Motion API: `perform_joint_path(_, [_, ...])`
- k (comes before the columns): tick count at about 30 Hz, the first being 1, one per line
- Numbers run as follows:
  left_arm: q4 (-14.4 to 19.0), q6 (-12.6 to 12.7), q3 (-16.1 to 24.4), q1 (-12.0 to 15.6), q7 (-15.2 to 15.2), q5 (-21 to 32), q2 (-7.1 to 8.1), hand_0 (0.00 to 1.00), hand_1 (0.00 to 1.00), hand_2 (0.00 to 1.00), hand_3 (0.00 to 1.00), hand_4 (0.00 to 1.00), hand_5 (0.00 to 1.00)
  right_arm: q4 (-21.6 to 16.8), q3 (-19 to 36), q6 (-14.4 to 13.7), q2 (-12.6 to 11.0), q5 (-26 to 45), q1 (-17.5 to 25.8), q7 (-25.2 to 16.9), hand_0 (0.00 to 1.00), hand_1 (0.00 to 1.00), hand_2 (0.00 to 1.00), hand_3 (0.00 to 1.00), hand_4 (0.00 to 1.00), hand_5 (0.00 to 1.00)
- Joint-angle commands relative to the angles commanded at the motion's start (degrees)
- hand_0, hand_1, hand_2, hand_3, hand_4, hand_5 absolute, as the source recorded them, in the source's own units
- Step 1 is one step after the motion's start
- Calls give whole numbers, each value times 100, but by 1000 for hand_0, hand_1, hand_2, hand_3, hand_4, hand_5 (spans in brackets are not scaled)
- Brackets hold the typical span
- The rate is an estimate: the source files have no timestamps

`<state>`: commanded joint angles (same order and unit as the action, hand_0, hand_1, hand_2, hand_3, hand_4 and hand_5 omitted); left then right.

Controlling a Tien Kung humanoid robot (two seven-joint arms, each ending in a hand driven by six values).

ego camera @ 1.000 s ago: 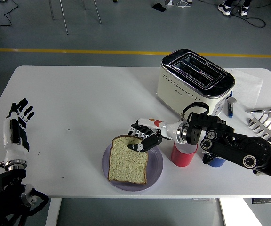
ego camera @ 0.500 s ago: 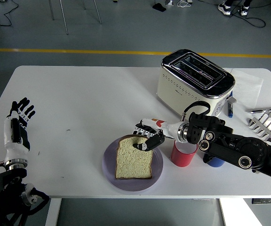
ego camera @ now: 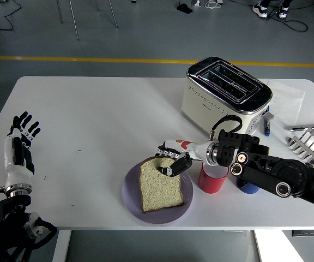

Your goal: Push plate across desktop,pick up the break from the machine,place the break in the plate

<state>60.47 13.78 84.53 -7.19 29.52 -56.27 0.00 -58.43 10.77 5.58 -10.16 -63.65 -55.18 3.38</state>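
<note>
Bread: the slice of bread [ego camera: 160,184] lies flat on the purple plate [ego camera: 133,200], its far edge reaching the far rim, so the placing step looks all but done.
Right hand: the right hand [ego camera: 171,160] reaches in from the right and sits at the slice's far edge, fingers curled down onto the crust; it appears to be opening to let go of that edge.
Plate: it sits near the table's [ego camera: 91,120] near edge, left of the red cup [ego camera: 212,179], within easy reach of the working arm.
Toaster: the cream toaster [ego camera: 225,94] stands far right, its slots empty as far as can be seen.
Left hand: the left hand [ego camera: 19,143] rests upright at the near left, fingers spread, holding nothing, well apart from the work.
Clutter: a blue cup [ego camera: 249,187] is half hidden behind the right forearm; a metal rack [ego camera: 309,143] lies at the right edge.
Next move: release the crust and lift clear without dragging the slice.
</note>
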Motion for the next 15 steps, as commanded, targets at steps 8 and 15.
perform_joint_path(8, [-2, 0, 0, 12, 10, 2, 0, 781, 847, 910, 910, 486, 956, 8, 119, -25, 21, -44, 7, -68, 737, 738, 707, 694, 626, 138])
perform_joint_path(15, [-3, -3, -13, 37, 23, 10, 0, 784, 848, 914, 923, 491, 947, 16, 226, -15, 22, -84, 43, -130, 798, 768, 772, 725, 645, 152])
